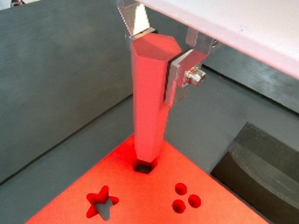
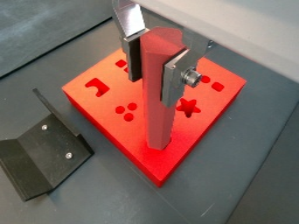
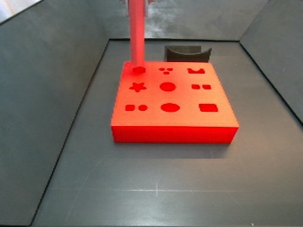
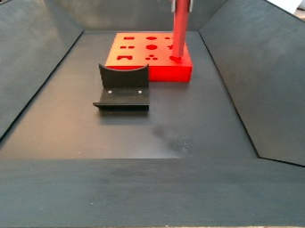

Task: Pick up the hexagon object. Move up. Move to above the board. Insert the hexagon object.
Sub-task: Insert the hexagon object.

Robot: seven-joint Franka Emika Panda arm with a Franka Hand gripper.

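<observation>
In a wrist view the claw (image 2: 155, 61) sits closest to the lens, its flat silver fingers (image 2: 174, 77) clamped on either side of the hexagon object (image 2: 160, 105), gripping it near the top. The red-pink prism hangs upright from that grip, and its lower end meets the top face of the board (image 2: 111, 109) near one corner. In both wrist views the foot of the prism stands at a small dark hole (image 1: 142, 165) in the board; how deep it has gone in, I cannot tell. Just beside that spot lie a star cut-out (image 1: 103, 202) and a cluster of three round holes (image 1: 184, 198).

In a side view the hexagon object (image 3: 136, 35) stands vertical over the board's far left corner, at a hexagonal cut-out (image 3: 138, 69); the claw itself is out of frame above but for its fingertips. The board (image 3: 178, 120) lies flat on the dark table (image 3: 154, 186). The dark L-shaped fixture (image 4: 123, 86) stands on the table just beside the board, close to one of its short edges
</observation>
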